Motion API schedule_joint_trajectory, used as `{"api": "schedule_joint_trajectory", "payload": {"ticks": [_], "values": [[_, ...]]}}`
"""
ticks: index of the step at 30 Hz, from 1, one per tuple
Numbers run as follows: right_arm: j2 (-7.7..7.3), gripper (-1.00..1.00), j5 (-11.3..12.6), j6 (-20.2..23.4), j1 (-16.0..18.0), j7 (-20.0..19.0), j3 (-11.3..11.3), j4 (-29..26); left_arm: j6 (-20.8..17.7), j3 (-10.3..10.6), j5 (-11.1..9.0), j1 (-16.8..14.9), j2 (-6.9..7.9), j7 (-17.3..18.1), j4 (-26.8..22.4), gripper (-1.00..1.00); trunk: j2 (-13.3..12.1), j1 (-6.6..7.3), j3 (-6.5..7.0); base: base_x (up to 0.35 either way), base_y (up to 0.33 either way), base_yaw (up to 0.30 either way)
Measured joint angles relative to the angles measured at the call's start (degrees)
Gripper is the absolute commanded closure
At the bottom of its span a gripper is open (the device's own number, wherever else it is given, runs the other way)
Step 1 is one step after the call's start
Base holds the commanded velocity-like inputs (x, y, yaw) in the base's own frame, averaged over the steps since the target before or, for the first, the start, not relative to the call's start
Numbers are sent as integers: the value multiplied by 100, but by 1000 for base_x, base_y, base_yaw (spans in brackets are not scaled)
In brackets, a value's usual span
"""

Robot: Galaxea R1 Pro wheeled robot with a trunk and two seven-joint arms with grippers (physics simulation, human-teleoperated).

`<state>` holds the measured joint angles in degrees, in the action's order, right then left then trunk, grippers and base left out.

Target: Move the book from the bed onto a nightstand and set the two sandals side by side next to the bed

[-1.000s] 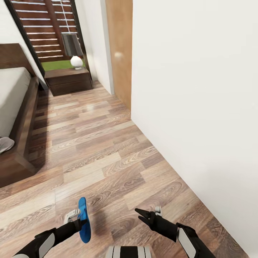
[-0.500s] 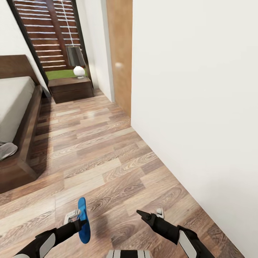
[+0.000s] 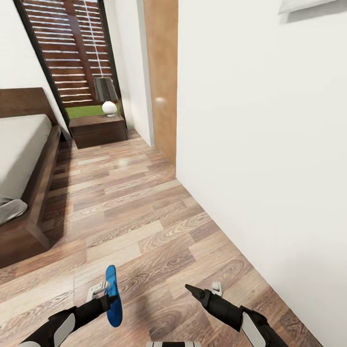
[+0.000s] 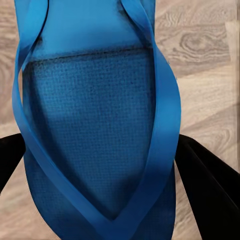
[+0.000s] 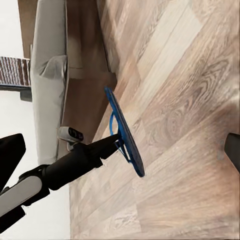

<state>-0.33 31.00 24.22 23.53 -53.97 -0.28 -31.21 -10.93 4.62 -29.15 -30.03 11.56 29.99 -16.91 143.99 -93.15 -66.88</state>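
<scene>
— Fingers first: what has the left gripper [image 3: 110, 300] got?

— One blue sandal [image 3: 113, 295], clamped on edge, its sole upright above the wood-plank floor [image 3: 144, 217]. In the left wrist view the dark fingers [image 4: 207, 182] sit on both sides of the sandal [image 4: 97, 125], with its thong straps facing the camera. The right wrist view shows the same sandal [image 5: 125, 134] edge-on at the tip of the left arm.

— And the right gripper [image 3: 205, 290]?

— Holding nothing, fingers apart, hanging low over the floor near the white wall [image 3: 270, 144].

— Where is the bed?

— Bed [image 3: 24, 164] stands ahead on the left, pale mattress in a dark frame, with a grey cloth [image 3: 10, 210] lying at its near corner. Beyond it, at the far end, a dark nightstand [image 3: 98, 129] sits just beside the headboard, carrying a lamp [image 3: 107, 96] with a white round base. Behind that stands the dark-framed glass door [image 3: 72, 53].

— The book, the other sandal?

— Can't tell.
</scene>
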Motion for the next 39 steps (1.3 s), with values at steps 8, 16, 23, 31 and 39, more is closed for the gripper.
{"api": "schedule_joint_trajectory", "payload": {"ticks": [8,16,23,31,39], "values": [[-318,-100,-19,-1002,0,5,-9,930,3,2,7,-1,-20,-2,0,100,-11,21,177,0,0,0],[-442,-100,-20,-1629,0,17,3,1646,160,1,15,1,-70,-3,10,100,-21,41,355,0,0,0],[-463,-100,1,-2263,-1,19,31,2331,858,6,118,6,-89,-7,282,100,-31,59,510,0,0,0],[-482,-100,14,-2468,-5,323,32,2619,1131,7,443,2,-249,-17,404,100,-42,80,687,0,0,0],[-690,-100,13,-2485,-17,1014,33,2641,1194,7,532,2,-381,-19,488,100,-52,101,865,0,0,0]]}}
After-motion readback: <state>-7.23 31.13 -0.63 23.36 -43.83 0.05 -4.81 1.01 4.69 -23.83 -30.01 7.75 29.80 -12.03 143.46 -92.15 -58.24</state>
